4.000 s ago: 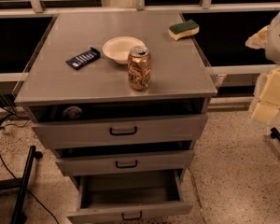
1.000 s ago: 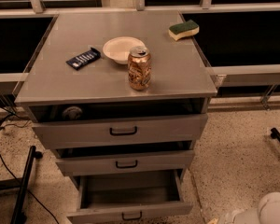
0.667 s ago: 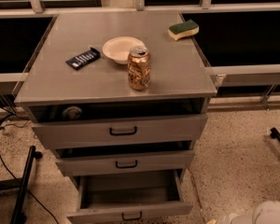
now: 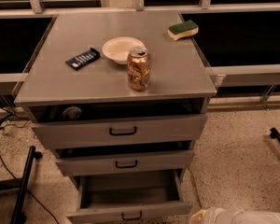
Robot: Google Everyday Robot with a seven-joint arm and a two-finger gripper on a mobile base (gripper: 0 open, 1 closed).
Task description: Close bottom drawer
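Observation:
The bottom drawer [image 4: 130, 195] of the grey metal cabinet [image 4: 116, 85] is pulled far out, and its inside looks empty. Its small black bar handle [image 4: 131, 215] sits at the picture's lower edge. The middle drawer [image 4: 126, 162] and the top drawer [image 4: 121, 130] each stand a little way out. My gripper [image 4: 201, 215] shows only as a pale tip at the bottom edge. It is just right of the bottom drawer's front corner, low near the floor, with the white arm [image 4: 252, 217] trailing right.
On the cabinet top stand a soda can [image 4: 139, 68], a white bowl [image 4: 122, 49], a dark snack bar [image 4: 82, 59] and a green-yellow sponge [image 4: 183, 29]. A round object [image 4: 72, 112] lies in the top drawer. Black stand legs and cables [image 4: 18, 190] are at the left, speckled floor at the right.
The arm has dropped from the right side to the bottom right corner and reached left toward the bottom drawer's front. The drawers and the things on top have not moved.

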